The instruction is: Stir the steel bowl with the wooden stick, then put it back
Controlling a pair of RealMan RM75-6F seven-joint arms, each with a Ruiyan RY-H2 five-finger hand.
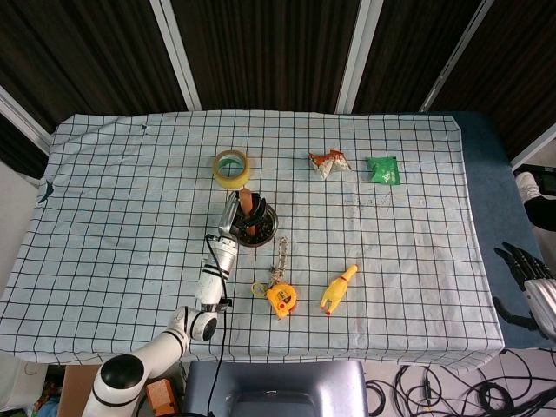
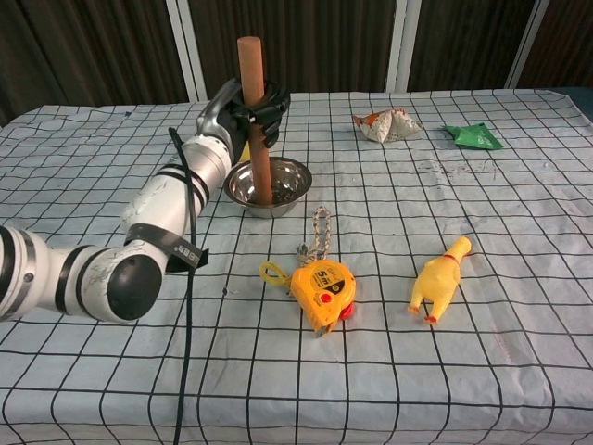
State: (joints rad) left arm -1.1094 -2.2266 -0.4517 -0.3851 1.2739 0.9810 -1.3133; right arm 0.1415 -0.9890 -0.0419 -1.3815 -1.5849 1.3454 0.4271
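At frame centre-left the wooden stick (image 2: 253, 111) is gripped upright by the left hand (image 2: 252, 109), its tip inside the steel bowl (image 2: 287, 183), and should be circled gently, clear of the rim.

Wooden stick (image 2: 253, 111) stands in steel bowl (image 2: 289, 185), tape measure (image 2: 323, 290) in front
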